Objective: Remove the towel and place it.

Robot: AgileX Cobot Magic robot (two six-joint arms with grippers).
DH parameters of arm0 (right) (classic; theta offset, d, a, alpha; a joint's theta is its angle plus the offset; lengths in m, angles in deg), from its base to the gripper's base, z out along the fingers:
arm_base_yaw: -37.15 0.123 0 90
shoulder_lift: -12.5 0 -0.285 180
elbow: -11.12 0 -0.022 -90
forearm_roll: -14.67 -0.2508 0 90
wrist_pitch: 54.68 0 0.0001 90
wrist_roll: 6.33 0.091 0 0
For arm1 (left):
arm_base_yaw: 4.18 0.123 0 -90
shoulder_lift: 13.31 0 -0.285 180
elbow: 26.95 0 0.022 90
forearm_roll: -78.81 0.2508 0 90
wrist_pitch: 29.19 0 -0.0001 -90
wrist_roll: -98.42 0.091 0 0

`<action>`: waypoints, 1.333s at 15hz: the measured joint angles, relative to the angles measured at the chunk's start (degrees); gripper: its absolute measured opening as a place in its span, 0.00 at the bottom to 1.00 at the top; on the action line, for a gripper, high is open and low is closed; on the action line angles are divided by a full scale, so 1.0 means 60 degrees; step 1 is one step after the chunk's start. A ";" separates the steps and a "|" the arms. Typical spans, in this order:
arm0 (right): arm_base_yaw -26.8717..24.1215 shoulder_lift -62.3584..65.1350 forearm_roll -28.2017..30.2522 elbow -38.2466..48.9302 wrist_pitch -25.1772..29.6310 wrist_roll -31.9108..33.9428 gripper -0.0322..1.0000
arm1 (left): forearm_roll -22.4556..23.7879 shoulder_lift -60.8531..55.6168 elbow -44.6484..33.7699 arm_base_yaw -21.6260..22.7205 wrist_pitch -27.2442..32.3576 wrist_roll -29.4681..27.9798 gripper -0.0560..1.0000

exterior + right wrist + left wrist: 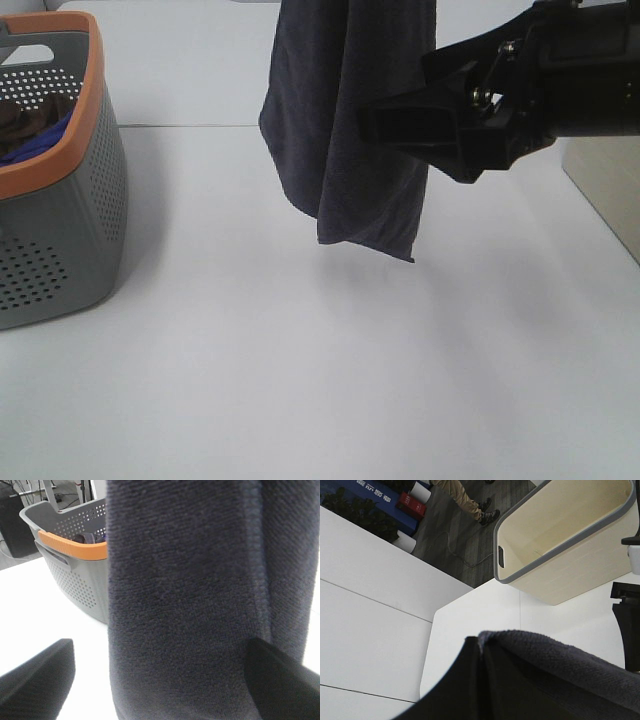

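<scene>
The right gripper [160,662], spread facing the towel [340,130] that the left gripper [481,680] pinches, could catch only one fold.

White smooth tabletop [320,380] fills the scene, with a thin seam line crossing its far part. At the left stands a grey perforated plastic basket with an orange rim [60,240]. Over on the right sits a cream plastic bin with a grey rim [570,565].

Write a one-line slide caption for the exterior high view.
Dark towel hangs above the white table, open right gripper astride it; grey basket at left.
</scene>
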 joint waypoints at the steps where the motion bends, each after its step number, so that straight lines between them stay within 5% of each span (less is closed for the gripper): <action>1: 0.0000 0.0076 0.0220 0.0000 -0.0115 0.0172 0.82 | 0.0000 0.0000 0.0000 0.0000 0.0000 0.0000 0.05; 4: 0.0000 0.0010 -0.0038 0.0000 -0.0172 -0.0038 0.81 | 0.0010 0.0000 0.0000 0.0000 0.0000 0.0000 0.05; 9: 0.0000 -0.0984 -0.1203 -0.0439 0.1375 -0.1117 0.78 | 0.0095 0.0000 0.0000 0.0000 -0.0010 0.0000 0.05; 15: 0.0000 -0.1003 0.0201 -0.0439 0.2702 0.0382 0.73 | 0.0420 0.0344 0.0000 0.0000 -0.0010 0.0010 0.05; 20: 0.0000 -0.1728 0.0697 -0.0439 0.2416 0.0697 0.63 | 0.0420 0.0372 0.0000 0.0000 -0.0010 0.0010 0.05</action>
